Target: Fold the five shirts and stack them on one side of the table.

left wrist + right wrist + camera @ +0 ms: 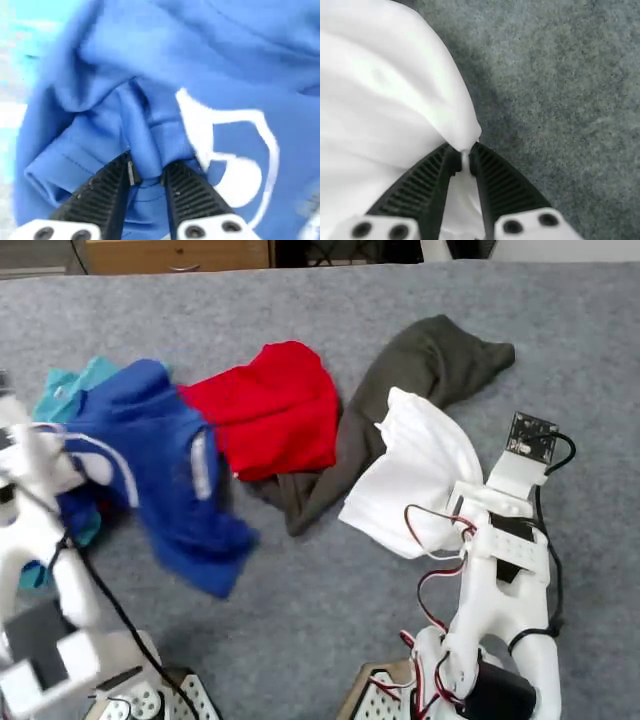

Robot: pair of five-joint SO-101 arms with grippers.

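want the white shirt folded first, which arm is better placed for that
Right: the right end effector holds the white shirt by an edge; the left end effector holds the blue shirt.

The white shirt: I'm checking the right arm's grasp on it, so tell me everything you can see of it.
The white shirt is plain, soft-looking cloth with no print visible, crumpled and not folded. It lies on the grey table cover on the right arm's side. Its far edge overlaps the dark olive shirt. The right gripper is shut on a fold at its edge, and the cloth is drawn to a point there.
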